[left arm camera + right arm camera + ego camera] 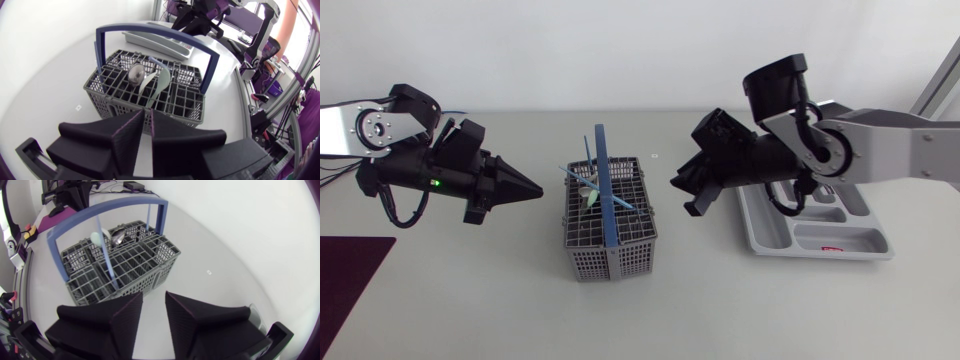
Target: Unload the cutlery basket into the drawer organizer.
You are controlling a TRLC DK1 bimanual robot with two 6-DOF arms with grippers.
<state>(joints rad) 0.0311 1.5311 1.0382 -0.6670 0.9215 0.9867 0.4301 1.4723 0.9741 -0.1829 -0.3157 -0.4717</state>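
left gripper (147, 113) clenched on nothing, tips pointing at the cutlery basket (611, 262) from just beside it; right gripper (154, 298) released, jaws slightly apart, also empty, aimed at the basket's other side; all cutlery is in the basket mid-table (470, 300), nothing in the drawer organizer (820, 257) yet. Risks: the two arms face each other across the basket, so if both go in at once they could clash over it; the blue handle (160, 34) arches right over the compartments, so a straight descent likely clips it and shoves the basket; the basket looks light and nothing pins it, so a snagged pull may lift or tip it. The spoon (136, 75), pale green pieces (162, 82) and thin blue stick (106, 255) lean and cross, so drawing one could drag another out; broad wedge fingers on thin shafts mean slip is likely. The organizer sits farthest, under the right arm and well apart from the left gripper; a left-arm drop-off would have to cross the right arm's space.
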